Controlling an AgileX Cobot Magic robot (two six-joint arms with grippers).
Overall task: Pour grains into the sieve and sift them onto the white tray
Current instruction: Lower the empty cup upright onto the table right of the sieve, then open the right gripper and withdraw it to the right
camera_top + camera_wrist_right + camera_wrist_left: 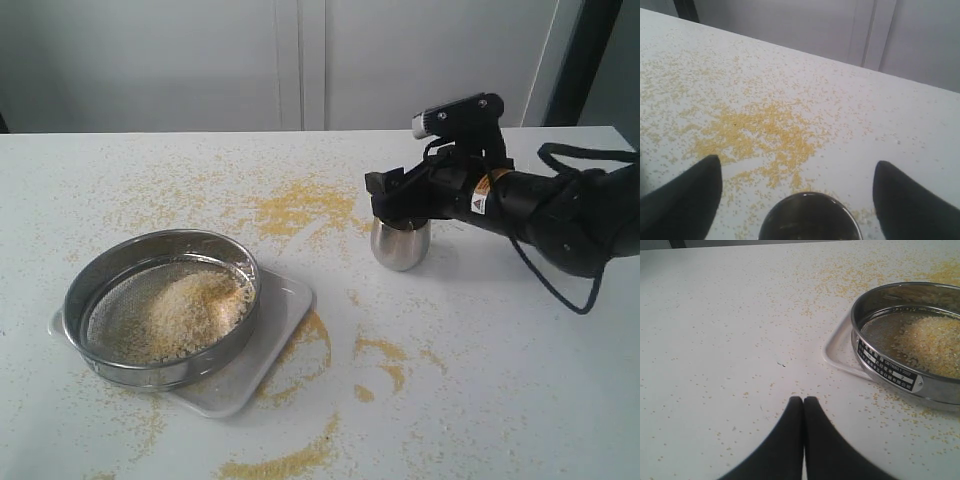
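Note:
The round steel sieve (172,374) sits on the white tray (278,318) at the left of the table. A heap of yellow and whitish grains (190,308) lies on its mesh. In the left wrist view the sieve (890,374), its grains (935,342) and a tray corner (836,353) show beyond my left gripper (803,399), which is shut and empty over bare table. My right gripper (400,215) hangs over a small shiny steel cup (400,245) standing upright. Its jaws (797,162) are open, with the cup (810,220) between them and a gap on each side.
Spilled yellow grains (300,206) cover the table behind the cup, with more streaks (285,464) along the front edge and beside the tray. A grey wall runs behind the table. The right arm's cable (560,280) trails at the right.

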